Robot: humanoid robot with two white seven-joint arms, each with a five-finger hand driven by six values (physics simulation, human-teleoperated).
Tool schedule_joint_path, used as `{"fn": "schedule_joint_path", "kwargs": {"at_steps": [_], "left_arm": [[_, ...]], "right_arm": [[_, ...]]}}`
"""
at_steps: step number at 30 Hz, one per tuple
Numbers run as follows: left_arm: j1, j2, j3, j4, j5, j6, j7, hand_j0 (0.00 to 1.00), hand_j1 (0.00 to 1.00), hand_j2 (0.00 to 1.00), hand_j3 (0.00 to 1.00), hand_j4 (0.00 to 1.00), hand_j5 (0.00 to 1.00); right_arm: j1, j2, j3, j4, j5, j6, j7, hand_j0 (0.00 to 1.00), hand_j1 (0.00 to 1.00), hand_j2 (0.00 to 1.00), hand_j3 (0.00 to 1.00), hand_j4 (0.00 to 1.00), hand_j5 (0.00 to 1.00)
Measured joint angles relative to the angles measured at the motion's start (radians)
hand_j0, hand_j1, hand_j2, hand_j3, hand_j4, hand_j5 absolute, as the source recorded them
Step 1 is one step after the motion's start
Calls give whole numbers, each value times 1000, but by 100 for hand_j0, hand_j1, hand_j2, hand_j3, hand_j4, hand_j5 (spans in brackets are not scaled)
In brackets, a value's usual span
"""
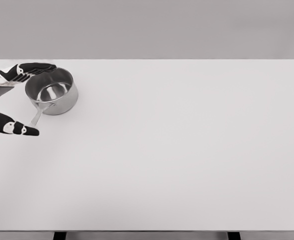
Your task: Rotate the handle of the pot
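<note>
The white table [177,150] is filling the view, and the steel pot [52,91] is sitting at its far left, around ten o'clock, handle [37,116] pointing toward seven. The left hand [12,95] is spreading open around it, fingers [34,69] lying along the pot's far rim and thumb [19,129] reaching the handle's tip, gripping nothing.
</note>
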Motion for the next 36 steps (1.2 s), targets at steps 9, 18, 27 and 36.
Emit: {"fn": "schedule_joint_path", "kwargs": {"at_steps": [9,18,27,36], "left_arm": [[72,18,-193,0,11,2,0,100,100,100,100,100,100],[58,17,-196,2,49,308,0,100,100,100,100,100,100],[61,45,-190,3,78,503,0,100,100,100,100,100,100],[64,84,-188,9,88,527,0,100,100,100,100,100,100]], "right_arm": [[0,0,0,0,0,0,0,100,100,100,100,100,100],[0,0,0,0,0,0,0,100,100,100,100,100,100],[0,0,0,0,0,0,0,100,100,100,100,100,100],[0,0,0,0,0,0,0,100,100,100,100,100,100]]}}
